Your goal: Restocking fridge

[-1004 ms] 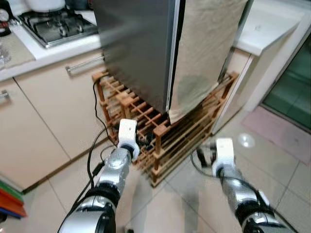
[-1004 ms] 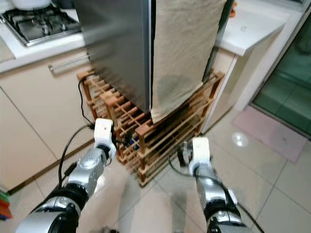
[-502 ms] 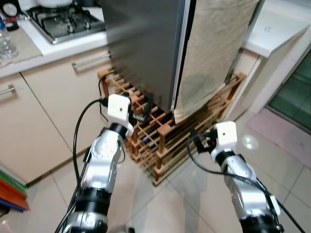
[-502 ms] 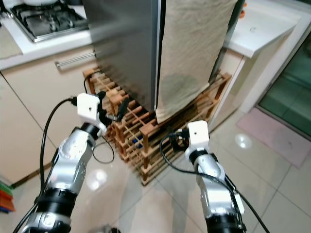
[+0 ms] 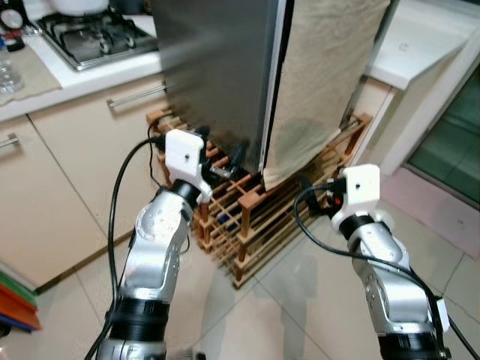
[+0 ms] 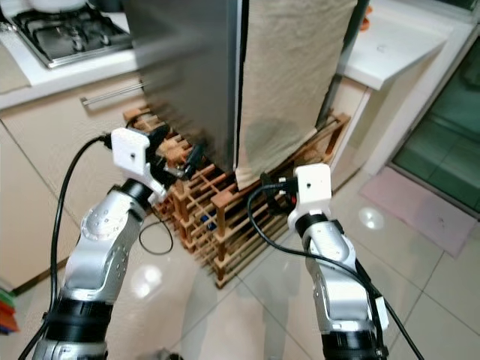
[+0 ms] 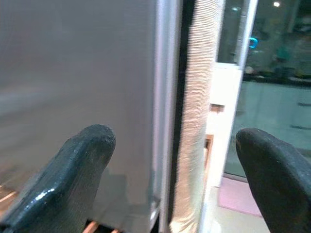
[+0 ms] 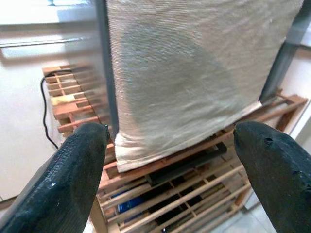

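Both grippers have risen toward the fridge (image 5: pixel 217 67): left gripper (image 5: pixel 221 156) at the lower part of its door, right gripper (image 6: pixel 271 187) below the beige cloth (image 5: pixel 322 75) on its side. Each has two fingers spread wide, empty. One wooden rack (image 5: pixel 255 217) beneath holds something blue, unclear

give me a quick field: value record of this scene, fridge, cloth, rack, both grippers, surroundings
fridge: grey fridge, door shut, standing on the rack
cloth: beige cloth hanging down the fridge's side, lower edge reaching the rack
rack: wooden slatted rack on the tiled floor
left gripper: left gripper raised beside the fridge's lower corner, fingers open, holding nothing
right gripper: right gripper raised, pointing at the cloth's lower edge, fingers open, holding nothing
surroundings: gas hob on the counter to the robot's left, cream cabinets below
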{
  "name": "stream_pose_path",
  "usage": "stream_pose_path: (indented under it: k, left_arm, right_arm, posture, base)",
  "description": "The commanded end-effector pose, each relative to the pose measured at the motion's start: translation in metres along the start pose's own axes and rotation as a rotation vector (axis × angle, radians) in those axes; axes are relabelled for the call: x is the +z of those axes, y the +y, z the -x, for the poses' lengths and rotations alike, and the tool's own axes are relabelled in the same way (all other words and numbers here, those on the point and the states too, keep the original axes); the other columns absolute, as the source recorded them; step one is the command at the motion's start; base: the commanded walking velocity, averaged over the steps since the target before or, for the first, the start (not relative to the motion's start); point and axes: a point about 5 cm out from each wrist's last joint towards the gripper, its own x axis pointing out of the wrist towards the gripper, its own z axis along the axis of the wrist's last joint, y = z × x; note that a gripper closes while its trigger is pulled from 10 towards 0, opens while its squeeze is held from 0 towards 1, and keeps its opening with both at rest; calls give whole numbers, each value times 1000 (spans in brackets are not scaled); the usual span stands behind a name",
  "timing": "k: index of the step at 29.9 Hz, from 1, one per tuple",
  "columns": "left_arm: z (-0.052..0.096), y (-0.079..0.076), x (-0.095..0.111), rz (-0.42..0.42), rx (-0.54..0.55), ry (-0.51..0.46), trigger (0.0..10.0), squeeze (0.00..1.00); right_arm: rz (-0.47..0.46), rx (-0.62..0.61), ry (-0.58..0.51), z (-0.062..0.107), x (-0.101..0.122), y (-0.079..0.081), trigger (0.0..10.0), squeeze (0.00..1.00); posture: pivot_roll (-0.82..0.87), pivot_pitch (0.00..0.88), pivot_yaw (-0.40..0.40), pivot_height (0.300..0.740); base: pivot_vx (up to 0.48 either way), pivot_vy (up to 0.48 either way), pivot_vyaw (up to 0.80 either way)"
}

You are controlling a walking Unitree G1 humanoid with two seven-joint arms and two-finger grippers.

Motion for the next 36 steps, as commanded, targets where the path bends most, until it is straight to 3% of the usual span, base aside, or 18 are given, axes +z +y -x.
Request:
stream_pose_path:
  k: [1,14,20,25,31,36]
  left_arm:
    - [-9,-5,-1,-4,-39,26,10000,0]
    - [-34,-8,-9,-23,-67,82,10000,0]
    - [-60,-12,-12,-9,-76,115,10000,0]
    - [-79,-19,-9,26,-97,127,10000,0]
    - [-98,-25,-4,-35,-101,155,10000,0]
    - [-103,-23,1,-39,-72,134,10000,0]
  right_arm:
    - [11,6,-15,-2,7,3,10000,0]
    - [22,-12,-30,-6,9,3,10000,0]
    - [24,17,-38,-8,10,8,10000,0]
    - [25,37,-10,-1,4,8,10000,0]
    - [31,16,16,7,-3,4,10000,0]
    - [30,-4,28,13,-6,2,10000,0]
  posture:
    - [-52,0,-13,730]
    - [-74,0,-6,730]
    - [-75,0,-3,730]
    - [-100,0,12,730]
    - [-148,0,40,730]
    - [-158,0,45,730]
  base:
    - [0,0,0]
    - [64,0,0]
    - [328,0,0]
    - [102,0,0]
    - [0,0,0]
    - [0,0,0]
